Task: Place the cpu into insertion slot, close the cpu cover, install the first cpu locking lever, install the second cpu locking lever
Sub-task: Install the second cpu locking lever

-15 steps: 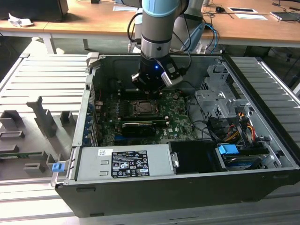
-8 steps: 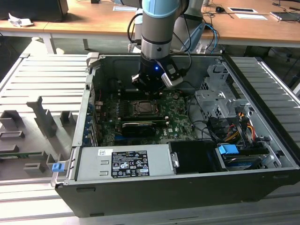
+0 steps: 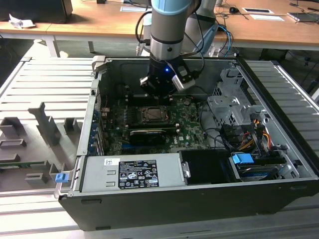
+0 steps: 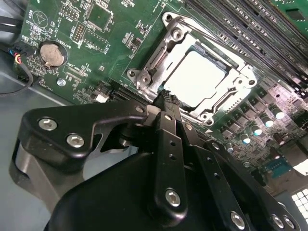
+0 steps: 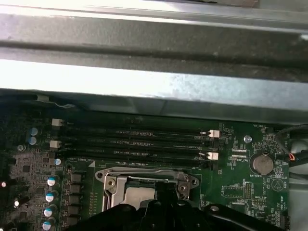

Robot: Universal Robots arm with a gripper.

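The cpu (image 4: 195, 79) lies flat in the insertion slot (image 3: 152, 115) on the green board, its pale face showing through the cut-out. The grey cpu cover (image 4: 159, 53) is down over it as a frame. A thin metal lever (image 4: 211, 36) runs along one side of the socket. My gripper (image 4: 166, 96) is shut with nothing between its fingers. Its tip sits right at the socket's edge by a corner. In the exterior view the gripper (image 3: 158, 89) hangs low over the board just behind the socket. In the first wrist view the gripper (image 5: 161, 195) covers part of the socket.
Memory slots (image 5: 139, 142) run beside the socket, and a coin battery (image 4: 52, 54) sits on the board nearby. A long black card (image 3: 148, 134), the power supply (image 3: 132, 172), a metal drive cage (image 3: 229, 107) and loose cables (image 3: 249, 139) crowd the case. The case wall (image 5: 144, 82) stands close.
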